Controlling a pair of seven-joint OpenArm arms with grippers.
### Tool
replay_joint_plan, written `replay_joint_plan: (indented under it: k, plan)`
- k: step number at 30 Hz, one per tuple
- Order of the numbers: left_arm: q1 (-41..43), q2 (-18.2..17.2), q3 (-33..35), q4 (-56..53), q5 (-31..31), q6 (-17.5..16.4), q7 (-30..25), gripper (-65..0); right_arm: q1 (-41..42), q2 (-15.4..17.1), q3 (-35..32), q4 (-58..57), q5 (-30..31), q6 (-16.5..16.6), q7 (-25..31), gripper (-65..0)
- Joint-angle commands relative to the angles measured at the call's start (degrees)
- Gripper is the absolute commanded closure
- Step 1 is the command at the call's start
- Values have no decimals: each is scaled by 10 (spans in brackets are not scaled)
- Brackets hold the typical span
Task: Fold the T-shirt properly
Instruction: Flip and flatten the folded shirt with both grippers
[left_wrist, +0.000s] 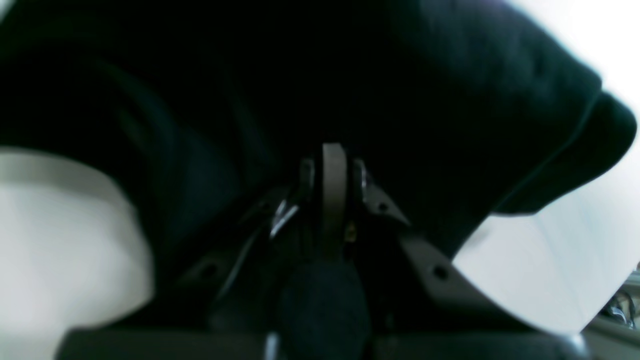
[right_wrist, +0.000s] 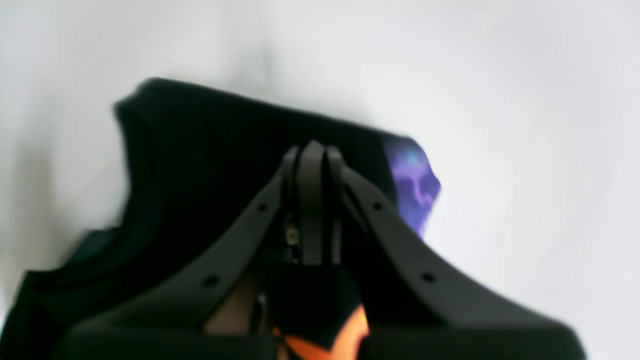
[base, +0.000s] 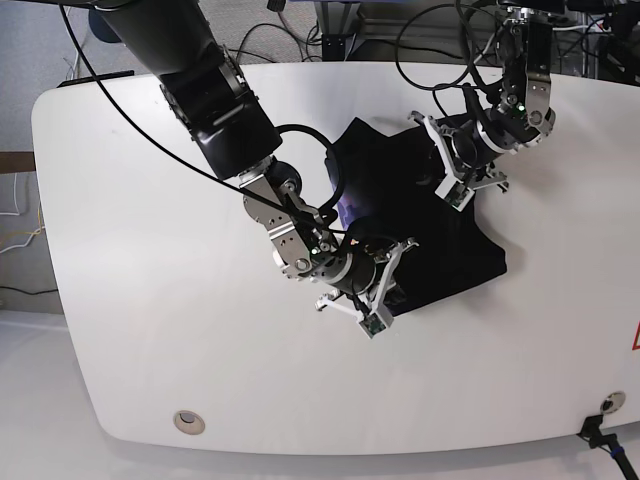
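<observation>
Left wrist view: jaws of the left gripper (left_wrist: 334, 165) pressed together, with black cloth of the T-shirt (left_wrist: 350, 75) bunched around and behind them, so grasping the T-shirt. A hemmed edge, maybe a sleeve, hanging to the right against the white worktop (left_wrist: 540, 260). Nothing of the print visible here, only plain black.

Right wrist view: jaws of the right gripper (right_wrist: 312, 155) also clenched, the T-shirt (right_wrist: 200, 165) gathered under and around them; grasping it, as far as the blur allows. A purple patch of the print peeking out at the right of the cloth, and an orange piece low between the gripper's arms. Pale worktop (right_wrist: 525, 100) behind.

Base view: the T-shirt (base: 440, 225) held up as a crumpled dark bundle over the middle of the worktop (base: 130, 300), between both arms. Left gripper (base: 462, 170) at the far upper edge of the cloth, right gripper (base: 372, 290) at the near lower edge. Only this view gives the whole outline and the position of both arms together; the closing of the jaws is too small to judge here, clear only from the wrists. Coloured print hardly seen here, only a faint purple fold near the right arm.

Possible trouble from here: thin cloth slipping out of one pair of jaws if pulled apart too strongly; more than one layer pinched together, so spreading would give a twisted shape; sleeve dragging under and making a bad fold.
</observation>
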Motion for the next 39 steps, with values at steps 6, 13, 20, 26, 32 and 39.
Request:
replay_joint_plan:
  k: [6, 13, 20, 26, 32, 39]
  plan:
    - [-50, -4, -3, -51, 18, 2, -10, 0, 4, 33, 2, 8, 8, 5, 4, 0]
    - [-92, -4, -3, -83, 65, 0, -10, 0, -23, 78, 3, -25, 11, 5, 9, 0]
    - [-196, -27, -4, -173, 65, 0, -14, 0, -113, 152, 4, 95, 14, 1, -2, 0]
    - [-262, -28, -4, -225, 65, 0, -15, 0, -214, 166, 90, 249, 8, 0, -75, 0]
    - [-233, -28, -10, -152, 64, 0, -10, 0, -239, 163, 158, 394, 8, 3, -177, 0]
    - [-100, -5, -28, -9, 62, 0, -10, 0, -159, 125, 159, 338, 7, 5, -189, 0]
